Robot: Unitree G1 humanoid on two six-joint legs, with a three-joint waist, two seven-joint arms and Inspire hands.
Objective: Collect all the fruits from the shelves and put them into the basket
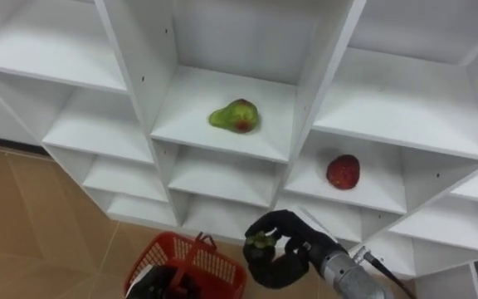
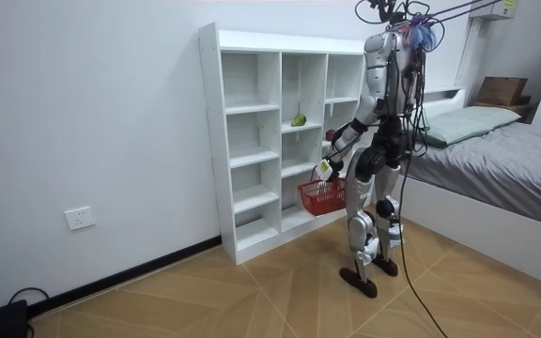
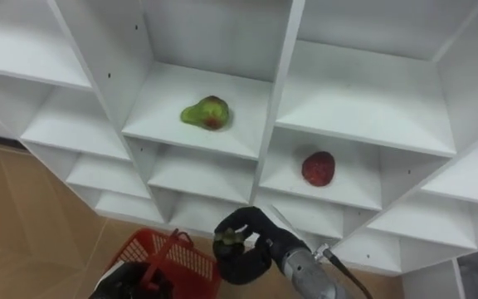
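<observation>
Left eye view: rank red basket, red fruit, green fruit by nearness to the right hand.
From the right hand, curled round a small fruit:
1. Red basket, just to its left.
2. Red fruit, shelf above, to the right.
3. Green fruit, one shelf higher, middle column.

A white open-shelved closet (image 2: 270,141) stood against a plain white wall (image 2: 92,113). The floor (image 2: 252,291) was herringbone wood. A socket (image 2: 80,218) sat low on that wall. A bed (image 2: 505,160) with grey bedding lay at the room view's right.
</observation>
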